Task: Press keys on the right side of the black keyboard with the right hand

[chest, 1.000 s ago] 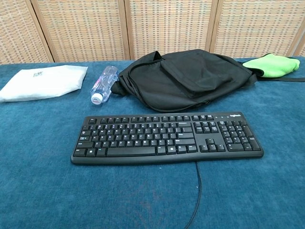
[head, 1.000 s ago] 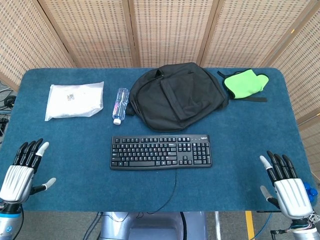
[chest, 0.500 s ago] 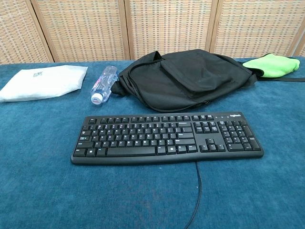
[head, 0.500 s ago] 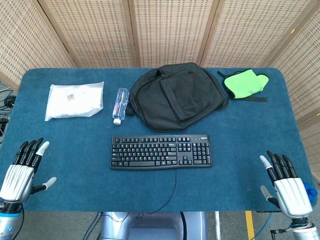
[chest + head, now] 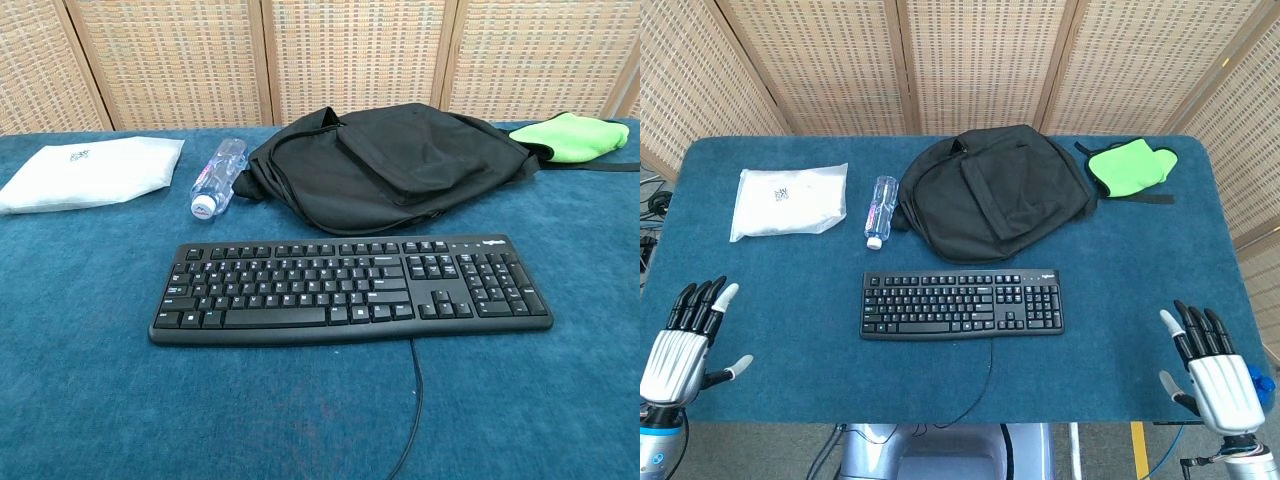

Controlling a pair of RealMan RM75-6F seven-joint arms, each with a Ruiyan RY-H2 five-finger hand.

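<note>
The black keyboard (image 5: 962, 304) (image 5: 350, 290) lies flat in the middle of the blue table, its number pad at the right end, its cable running off the near edge. My right hand (image 5: 1212, 368) hovers at the table's near right corner, far to the right of the keyboard, fingers spread and holding nothing. At the near left corner my left hand (image 5: 686, 338) is likewise spread and empty. Neither hand shows in the chest view.
Behind the keyboard lies a black backpack (image 5: 990, 190) (image 5: 395, 165). A clear water bottle (image 5: 880, 210) (image 5: 217, 177) and a white packet (image 5: 788, 200) (image 5: 90, 172) lie at the back left. A green cloth (image 5: 1130, 165) (image 5: 570, 135) sits at the back right.
</note>
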